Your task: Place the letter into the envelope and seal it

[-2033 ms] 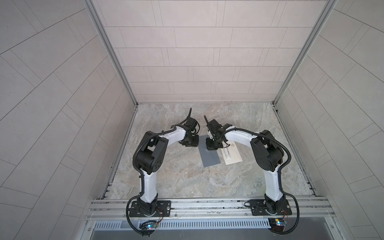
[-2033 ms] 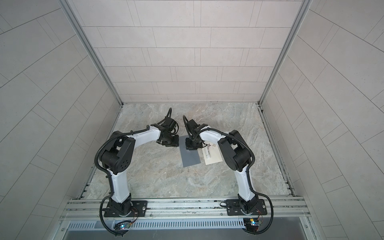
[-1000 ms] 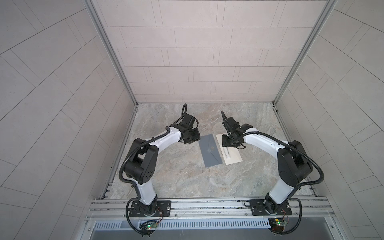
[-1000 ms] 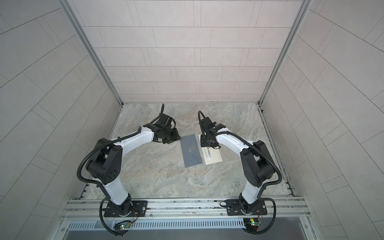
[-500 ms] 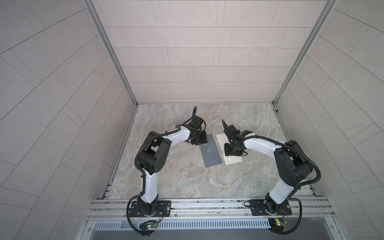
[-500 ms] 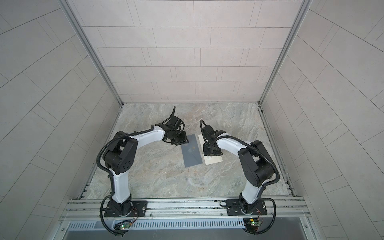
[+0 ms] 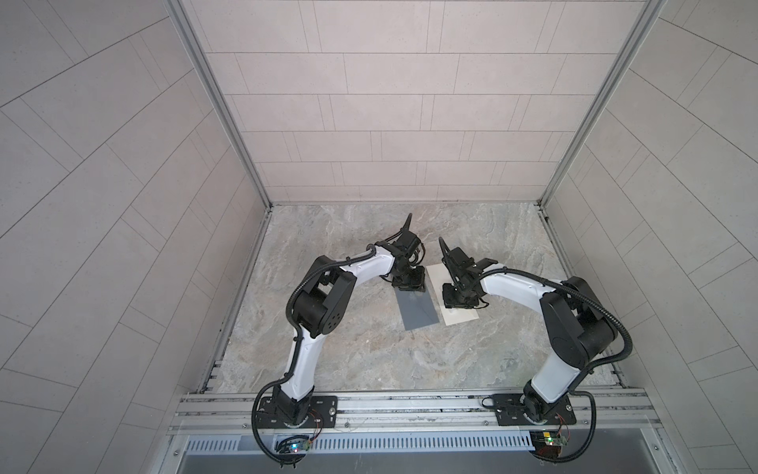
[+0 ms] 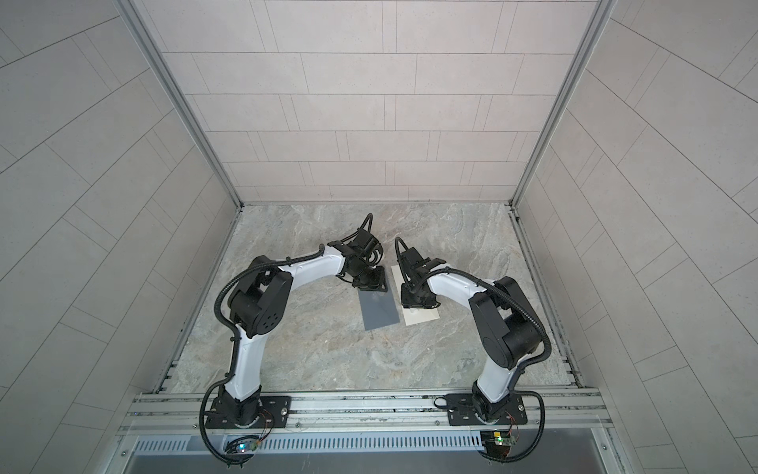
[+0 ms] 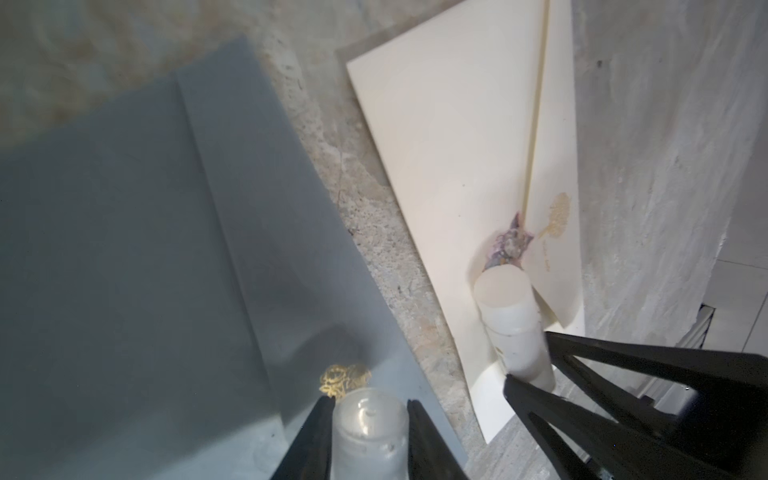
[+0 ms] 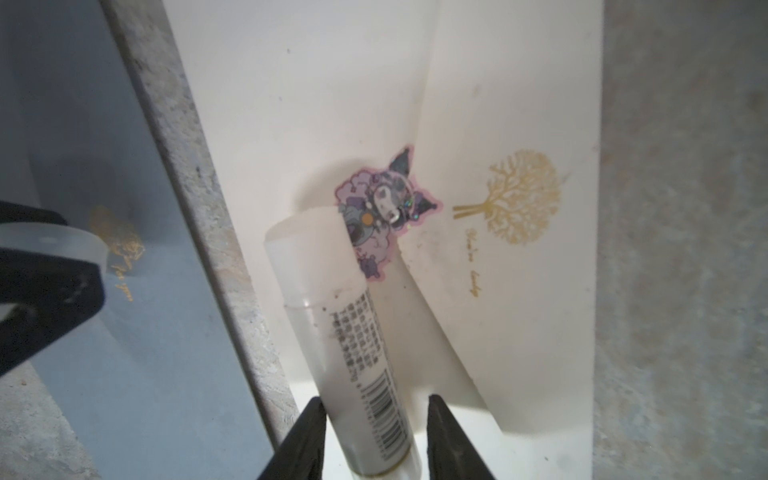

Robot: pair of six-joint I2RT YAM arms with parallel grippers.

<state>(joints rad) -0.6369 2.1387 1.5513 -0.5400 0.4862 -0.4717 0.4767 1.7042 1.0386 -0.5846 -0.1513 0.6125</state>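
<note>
Overhead look into a tiled cell with a marbled bench [image 7: 369, 349]. Two white-and-black arms bent inward, meeting near its middle over two flat paper items lying side by side, near but not touching.

Under the left end effector [image 9: 368, 401]: a grey sheet [image 9: 124, 208], flat on the bench, creased lengthwise, with a small gold emblem [image 9: 345, 380] just ahead of the tips. Clenched on a clear cap [image 9: 369, 428], one finger against each side, cap end pointing down at the sheet; cannot tell whether touching it.

Under the right end effector [image 10: 374, 400]: a cream envelope [image 10: 291, 104], flap folded over, a purple cartoon sticker [image 10: 382, 212] sitting across the flap's tip and a gold tree [image 10: 519, 199] printed just beyond. Grasping a white glue stick [image 10: 332, 291], slanted, far end raised clear of the paper beside the sticker.

Progress, as a judgement: sealing stage apparently under way, glue stick looking uncapped and held above the envelope. No way to confirm a letter inside the envelope. Grey sheet outside it, possibly the letter or a second envelope; if the letter, insertion not yet done and the flap to be lifted first. Left either way: pressing the flap shut and recapping the stick.
</note>
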